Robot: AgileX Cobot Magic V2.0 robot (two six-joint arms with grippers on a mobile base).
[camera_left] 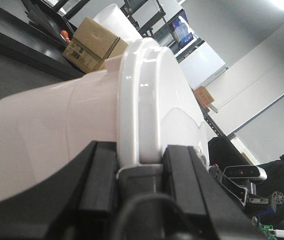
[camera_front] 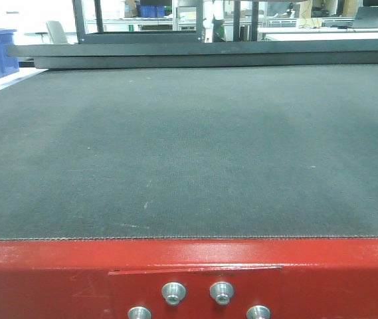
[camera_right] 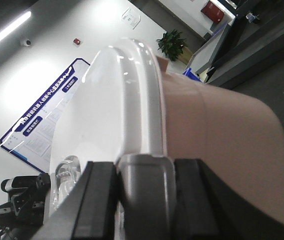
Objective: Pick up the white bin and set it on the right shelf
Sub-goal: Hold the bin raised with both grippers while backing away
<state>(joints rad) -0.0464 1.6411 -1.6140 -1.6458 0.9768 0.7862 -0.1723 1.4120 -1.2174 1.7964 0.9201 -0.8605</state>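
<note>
My left gripper [camera_left: 139, 156] and right gripper [camera_right: 145, 169] each close tight on the lid rim of the white bin [camera_left: 57, 120]. They hold it between them, off the table [camera_front: 42, 266]. I should move both arms level and together, or the rim may slip.

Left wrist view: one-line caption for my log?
Left gripper clamped on the lid rim of the white bin, cardboard box behind.

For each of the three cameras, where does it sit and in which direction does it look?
Front-facing: low before the red-edged table, looking across its dark mat; no robot part shows.
Left wrist: behind the left gripper, looking out past its jaws, shut on the rim of the white bin.
Right wrist: behind the right gripper, likewise shut on that rim.
Shared: both wrist views show the white bin.
</note>
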